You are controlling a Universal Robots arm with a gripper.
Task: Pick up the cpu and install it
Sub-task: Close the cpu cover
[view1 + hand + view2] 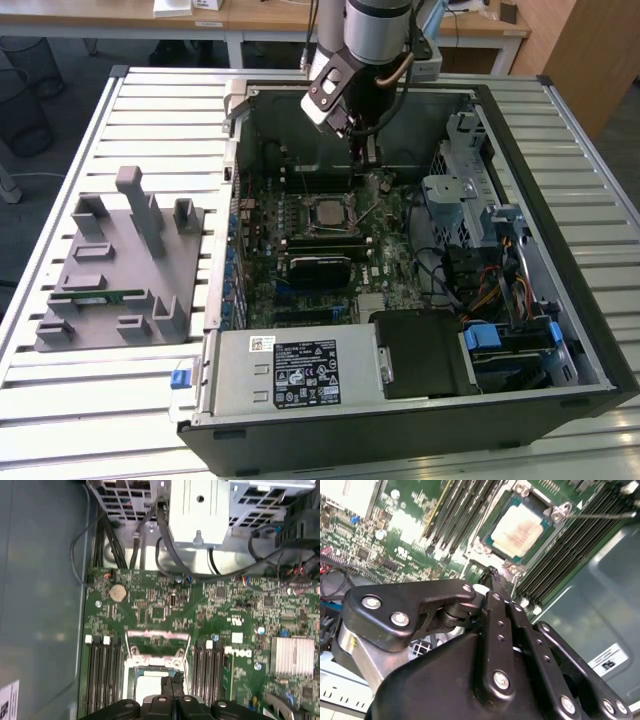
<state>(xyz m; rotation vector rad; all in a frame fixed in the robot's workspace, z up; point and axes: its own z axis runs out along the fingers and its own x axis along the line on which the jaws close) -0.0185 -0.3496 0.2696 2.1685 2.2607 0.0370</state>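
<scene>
claw (492, 574): fingers together, gripping nothing | position: over the motherboard (265, 230) inside the open computer case (400, 420), near the socket (157, 635) | cpu (517, 530): lies flat in the socket, silvery top up, apart from the claw | worktop (150, 120): slatted, carries the case

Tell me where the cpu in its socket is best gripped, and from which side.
Probably by two opposite edges of the cpu, coming straight down from above. It lies flat on the motherboard, plate up, with the socket frame close around it, so a sideways approach looks blocked.
</scene>
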